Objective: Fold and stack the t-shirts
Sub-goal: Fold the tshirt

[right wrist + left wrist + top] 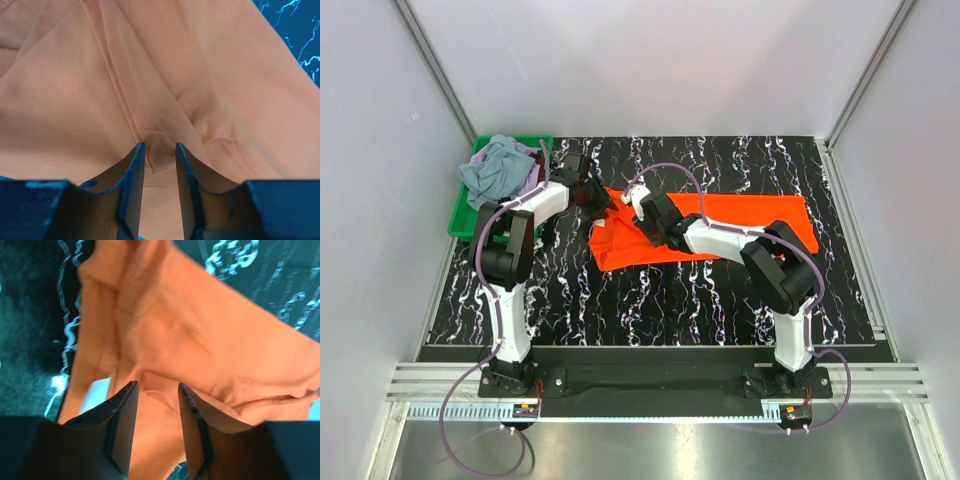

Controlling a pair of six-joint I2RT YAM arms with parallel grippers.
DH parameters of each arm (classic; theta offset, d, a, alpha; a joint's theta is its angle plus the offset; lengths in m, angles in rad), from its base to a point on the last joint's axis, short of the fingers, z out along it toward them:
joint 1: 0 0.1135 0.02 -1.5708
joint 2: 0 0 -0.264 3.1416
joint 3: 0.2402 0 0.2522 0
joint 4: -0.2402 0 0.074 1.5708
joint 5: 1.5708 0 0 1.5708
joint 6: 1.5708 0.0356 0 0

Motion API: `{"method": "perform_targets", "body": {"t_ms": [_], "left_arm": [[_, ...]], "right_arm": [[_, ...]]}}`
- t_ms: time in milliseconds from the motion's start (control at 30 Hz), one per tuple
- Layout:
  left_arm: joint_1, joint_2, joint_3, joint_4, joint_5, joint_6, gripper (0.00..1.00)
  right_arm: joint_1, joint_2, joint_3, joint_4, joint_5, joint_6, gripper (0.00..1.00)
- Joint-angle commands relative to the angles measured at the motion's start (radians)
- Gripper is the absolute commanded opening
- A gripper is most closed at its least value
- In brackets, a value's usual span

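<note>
On the black marbled counter (720, 300), the orange-red t-shirt (750, 212) lies limp and light (it creases easily). My left pincer (157, 386) and right pincer (160, 146) stand parted over it; I'd grip the doubled hems.

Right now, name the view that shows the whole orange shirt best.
Top external: only there does the shirt show nearly whole on the table. Left wrist shows a rumpled part with a white label; right wrist, just a stitched seam close up.
</note>
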Motion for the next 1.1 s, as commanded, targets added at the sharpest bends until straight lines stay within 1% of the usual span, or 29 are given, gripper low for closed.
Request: {"method": "perform_targets", "body": {"t_ms": [0,133,300,467,533,633,667,700,767,800,833,867,1067], "left_arm": [[-0.005,-0.038,-0.022,0.041,-0.022,-0.002,0.43],[-0.02,-0.023,-0.014,0.041,-0.02,-0.003,0.44],[-0.028,-0.003,-0.004,0.044,-0.028,-0.011,0.42],[-0.031,0.017,0.003,0.047,-0.026,-0.017,0.36],[-0.032,0.022,0.006,0.05,-0.026,-0.02,0.3],[-0.031,0.026,0.01,0.05,-0.026,-0.022,0.22],[-0.031,0.026,0.013,0.053,-0.026,-0.023,0.14],[-0.031,0.026,0.016,0.053,-0.025,-0.025,0.08],[-0.031,0.029,0.026,0.045,-0.022,-0.026,0.0],[-0.031,0.029,0.038,0.044,-0.022,-0.026,0.0],[-0.031,0.029,0.042,0.044,-0.02,-0.029,0.0],[-0.032,0.032,0.05,0.035,-0.026,-0.031,0.0],[-0.031,0.032,0.118,0.003,-0.04,-0.043,0.0]], "right_arm": [[0.002,-0.033,-0.003,0.001,-0.025,-0.01,0.39],[0.01,-0.017,-0.002,-0.004,0.002,-0.035,0.43],[0.011,0.003,0.006,0.005,0.054,-0.045,0.43],[0.011,0.01,-0.009,0.027,0.065,-0.056,0.4],[0.013,0.013,-0.008,0.027,0.065,-0.053,0.38],[0.011,0.013,-0.008,0.04,0.073,-0.045,0.32],[0.011,0.012,-0.009,0.046,0.081,-0.047,0.24],[0.011,0.012,-0.011,0.054,0.09,-0.044,0.2],[0.011,0.006,-0.009,0.066,0.108,-0.038,0.11],[0.011,0.006,-0.008,0.07,0.113,-0.036,0.04],[0.011,0.004,-0.002,0.073,0.116,-0.032,0.01],[0.011,0.003,0.0,0.07,0.117,-0.03,0.0],[-0.004,0.009,0.029,0.07,0.139,0.002,0.0]]}}
